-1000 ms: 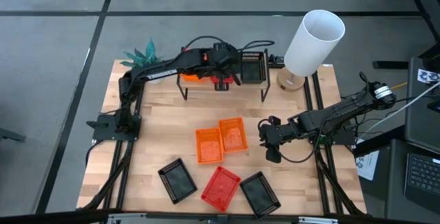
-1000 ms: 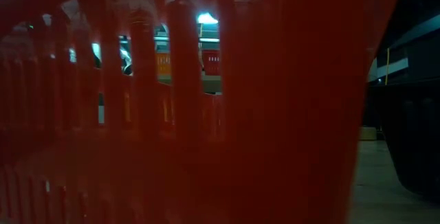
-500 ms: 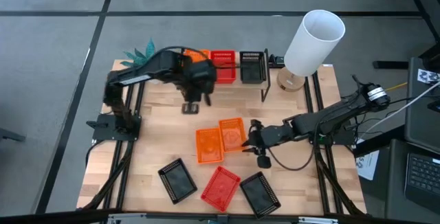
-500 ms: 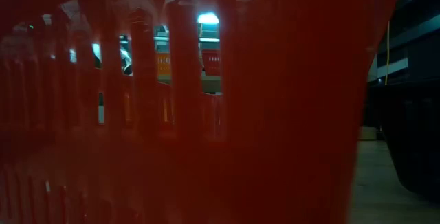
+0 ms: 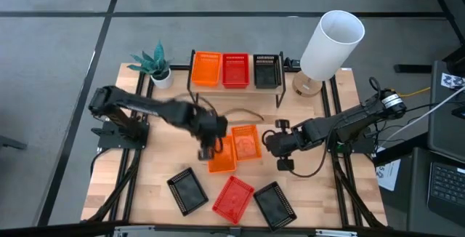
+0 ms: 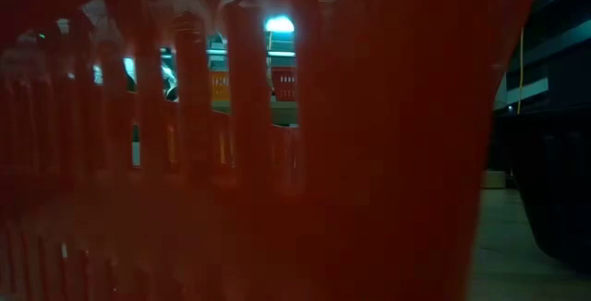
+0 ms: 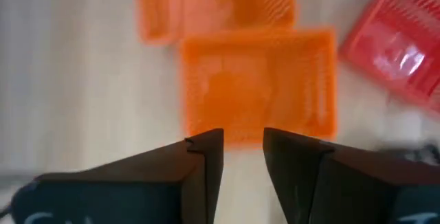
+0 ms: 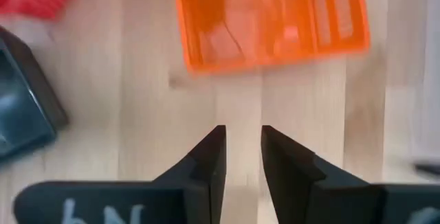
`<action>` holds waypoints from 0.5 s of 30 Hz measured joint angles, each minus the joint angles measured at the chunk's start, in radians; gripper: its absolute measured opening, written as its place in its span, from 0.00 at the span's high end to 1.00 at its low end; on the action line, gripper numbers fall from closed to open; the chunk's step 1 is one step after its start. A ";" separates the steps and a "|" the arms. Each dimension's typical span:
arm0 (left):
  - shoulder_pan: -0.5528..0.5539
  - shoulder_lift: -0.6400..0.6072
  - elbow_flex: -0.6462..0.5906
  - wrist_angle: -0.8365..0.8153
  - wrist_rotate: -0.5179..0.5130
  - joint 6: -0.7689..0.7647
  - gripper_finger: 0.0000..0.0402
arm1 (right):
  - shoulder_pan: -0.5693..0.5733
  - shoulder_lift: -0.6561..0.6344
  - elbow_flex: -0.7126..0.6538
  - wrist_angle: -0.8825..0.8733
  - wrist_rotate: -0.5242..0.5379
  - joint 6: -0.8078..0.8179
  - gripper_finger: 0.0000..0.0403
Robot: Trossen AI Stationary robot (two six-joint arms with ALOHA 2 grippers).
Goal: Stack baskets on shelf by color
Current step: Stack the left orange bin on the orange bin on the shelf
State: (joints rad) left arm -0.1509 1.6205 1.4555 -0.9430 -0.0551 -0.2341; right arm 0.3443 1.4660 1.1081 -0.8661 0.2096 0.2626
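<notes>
On the shelf [image 5: 280,95] an orange basket [image 5: 205,68], a red basket [image 5: 235,70] and a black basket [image 5: 267,70] stand side by side. Two orange baskets [image 5: 221,155] [image 5: 246,142] lie flat mid-table. My left gripper [image 5: 206,150] hovers at the left edge of the nearer one [image 7: 260,86], its fingers [image 7: 243,148] a little open. My right gripper [image 5: 267,141] stands just right of the farther one [image 8: 271,18], also a little open [image 8: 242,148]. Each gripper is apart from its basket.
Near the table's front edge lie a black basket [image 5: 187,190], a red basket [image 5: 233,197] and another black basket [image 5: 275,203]. The red one fills the low view [image 6: 277,153]. A white lamp [image 5: 330,41] and a small plant [image 5: 154,61] stand at the far edge.
My left arm has left the shelf, where a red basket now stands between the orange and the black one, and has swung fast toward the near edge down to the orange baskets on the table. My right gripper has stayed near the farther orange basket.
</notes>
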 joint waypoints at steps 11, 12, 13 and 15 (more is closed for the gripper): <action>-0.198 0.143 -0.059 0.220 -0.096 -0.115 0.76 | 0.000 -0.024 -0.001 -0.272 0.015 0.130 0.77; -0.207 0.154 -0.060 0.221 -0.091 -0.121 0.76 | 0.000 -0.024 -0.002 -0.283 0.023 0.129 0.77; -0.219 0.158 -0.062 0.209 -0.088 -0.129 0.76 | 0.000 -0.026 -0.003 -0.298 0.029 0.129 0.77; -0.230 0.177 -0.058 0.240 -0.076 -0.133 0.76 | 0.000 -0.029 -0.003 -0.306 0.034 0.137 0.77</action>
State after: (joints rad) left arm -0.3807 1.7979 1.3977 -0.7035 -0.1313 -0.3672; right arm 0.3447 1.4368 1.1053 -1.1718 0.2440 0.3997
